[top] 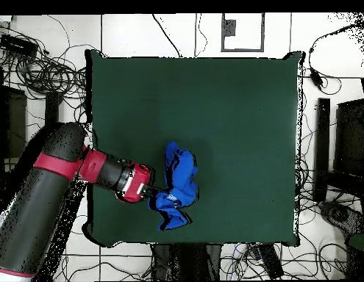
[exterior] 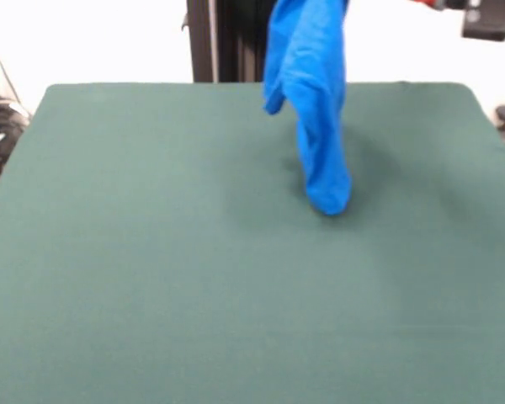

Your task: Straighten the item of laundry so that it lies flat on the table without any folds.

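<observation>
The item of laundry (exterior: 313,101) is nowhere near flat. It hangs up off the counter (exterior: 151,278) as one long bunched column of bright blue cloth, gathered at the top where it leaves the front view and narrowing to a rounded lower end that seems just to brush the green surface. A loose lobe of fabric sticks out to one side near the top. A small white print shows from overhead, close to the gripper.

From overhead, the gripper (top: 156,197) sits at the edge of the blue bundle, at the end of the red and black arm (top: 59,191) that reaches in across one side of the counter. The cloth covers the jaws, so I cannot tell how far they are closed. Since the garment dangles from that spot, my guess is that they have hold of its upper part.

So, as I judge it, almost all the work is left. The garment is lifted and crumpled, and it has yet to be lowered, drawn out along the counter and let go with no layers doubled under.

There is plenty of bare green cloth beyond the garment, on the side away from the arm, and nothing lying on it to snag. Tangled cables (top: 45,70) and dark equipment (top: 354,147) ring the counter on the floor, well apart from the garment. The likeliest hindrance is the garment itself, since the hanging folds may collapse on one another when set down.
</observation>
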You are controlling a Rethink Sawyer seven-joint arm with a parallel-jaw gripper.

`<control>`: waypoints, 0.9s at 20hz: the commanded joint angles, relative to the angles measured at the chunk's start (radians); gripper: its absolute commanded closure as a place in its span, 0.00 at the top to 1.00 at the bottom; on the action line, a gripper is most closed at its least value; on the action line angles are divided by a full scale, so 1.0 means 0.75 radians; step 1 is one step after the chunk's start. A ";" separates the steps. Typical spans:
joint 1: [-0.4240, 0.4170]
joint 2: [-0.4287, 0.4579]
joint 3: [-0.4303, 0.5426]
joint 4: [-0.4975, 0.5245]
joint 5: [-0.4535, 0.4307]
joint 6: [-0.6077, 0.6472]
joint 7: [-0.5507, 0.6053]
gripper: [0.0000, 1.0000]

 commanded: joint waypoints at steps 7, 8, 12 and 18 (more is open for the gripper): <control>-0.109 0.213 0.082 -0.413 0.127 0.246 0.130 0.00; -0.079 0.137 0.104 -0.297 0.085 0.155 0.044 0.00; -0.023 -0.199 0.092 0.208 -0.111 -0.227 -0.230 0.00; -0.102 -0.390 0.023 0.498 -0.391 -0.622 -0.352 0.00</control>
